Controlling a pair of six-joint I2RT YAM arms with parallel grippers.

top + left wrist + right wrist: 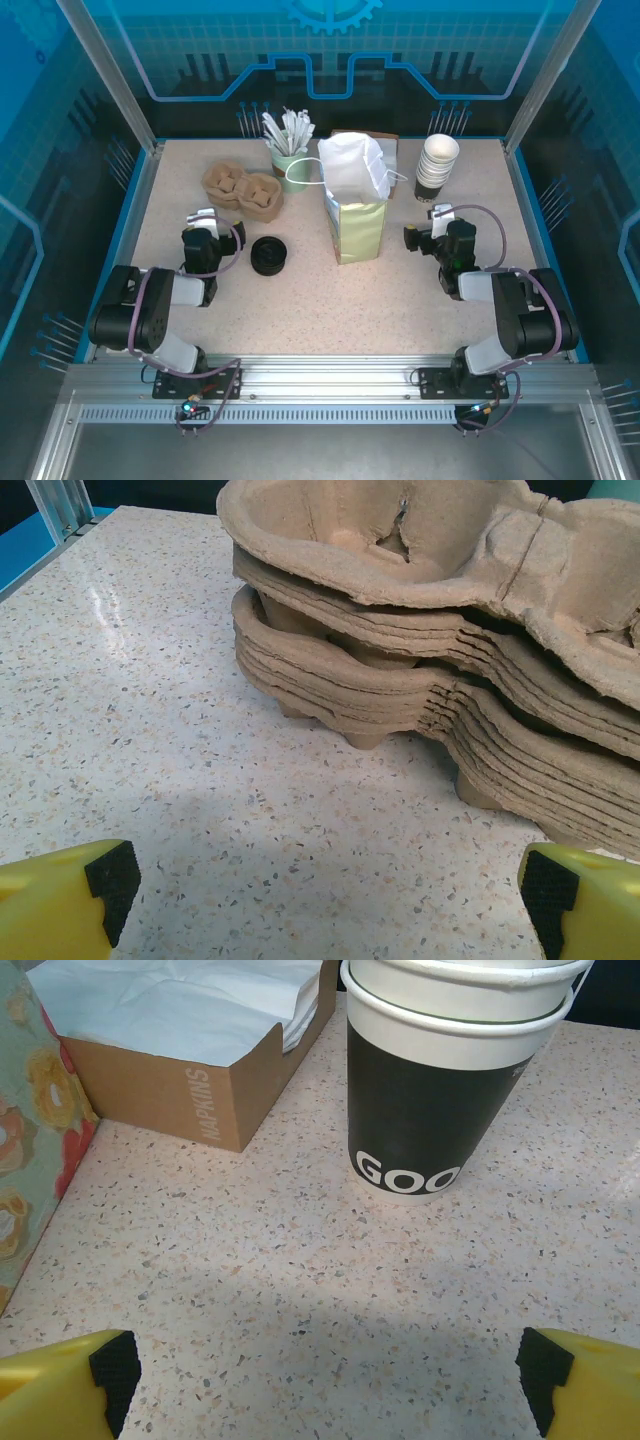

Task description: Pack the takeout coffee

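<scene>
Where the takeout coffee sits I cannot tell; the mouth of the paper bag [357, 232] at centre stands open, showing its white inside. The left end effector [327, 885] and right end effector [322, 1368] both gape wide and empty, with bare surface [300, 310] open toward 6 o'clock.

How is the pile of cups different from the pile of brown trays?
The cup stack is black with white rims and white letters; the tray stack is plain brown. The cup stack is smooth and round; the tray stack is rough and lumpy. Both are nested piles standing on the speckled table.
</scene>
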